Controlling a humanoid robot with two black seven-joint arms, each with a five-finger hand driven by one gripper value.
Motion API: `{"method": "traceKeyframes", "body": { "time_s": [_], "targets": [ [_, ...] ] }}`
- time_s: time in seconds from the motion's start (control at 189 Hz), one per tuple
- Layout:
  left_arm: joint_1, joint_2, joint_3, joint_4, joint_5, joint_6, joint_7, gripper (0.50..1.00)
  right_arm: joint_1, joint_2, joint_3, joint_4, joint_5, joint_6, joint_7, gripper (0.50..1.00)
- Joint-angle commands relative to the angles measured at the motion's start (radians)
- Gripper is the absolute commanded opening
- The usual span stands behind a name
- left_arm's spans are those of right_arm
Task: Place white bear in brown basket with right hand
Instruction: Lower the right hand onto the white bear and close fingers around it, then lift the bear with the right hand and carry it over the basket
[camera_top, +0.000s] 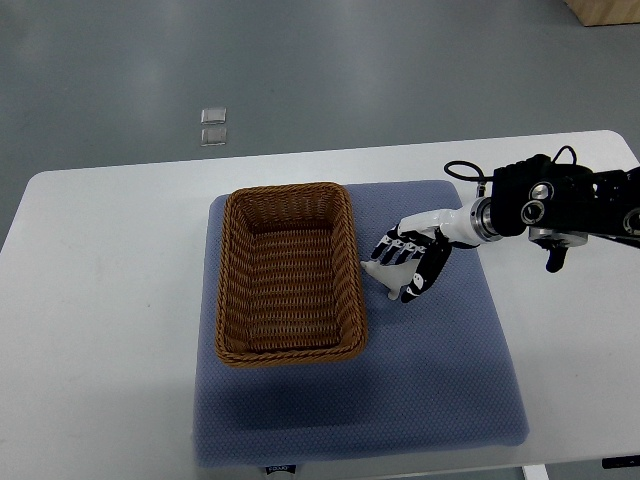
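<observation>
Right hand (410, 262) over the white bear (378, 273), just beside the brown basket (288, 275).

The right arm (560, 205) comes in from the picture's right edge and runs leftward, its dark wrist joint leading to a white palm turned down toward the blue mat (430, 370). The fingers (396, 250) are curled downward and bunched over the white bear, which shows only as a small white shape poking out from under and to the left of them; whether the fingers truly clamp it or just cover it cannot be told. The bear lies on the mat, between the fingers and the basket's right wall, very near that wall. The basket sits to the left of the fingers, on the same mat, which lies on the white desk (100, 300).
</observation>
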Motion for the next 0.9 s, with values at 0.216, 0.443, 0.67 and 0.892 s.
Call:
{"method": "traceKeyframes", "body": {
  "time_s": [0.216, 0.443, 0.67, 0.892],
  "targets": [
    [0.001, 0.000, 0.000, 0.000, 0.000, 0.000, 0.000, 1.000, -0.018, 0.021, 0.001, -0.012, -0.043, -0.029, 0.025, 0.648],
    [0.001, 0.000, 0.000, 0.000, 0.000, 0.000, 0.000, 1.000, -0.036, 0.028, 0.000, -0.021, -0.076, -0.066, 0.036, 0.562],
    [0.001, 0.000, -0.002, 0.003, 0.000, 0.000, 0.000, 1.000, -0.021, 0.009, 0.001, -0.024, -0.076, -0.058, 0.037, 0.500],
    [-0.001, 0.000, 0.000, 0.000, 0.000, 0.000, 0.000, 1.000, 0.039, -0.062, 0.032, -0.012, -0.067, 0.011, 0.039, 0.500]
  ]
}}
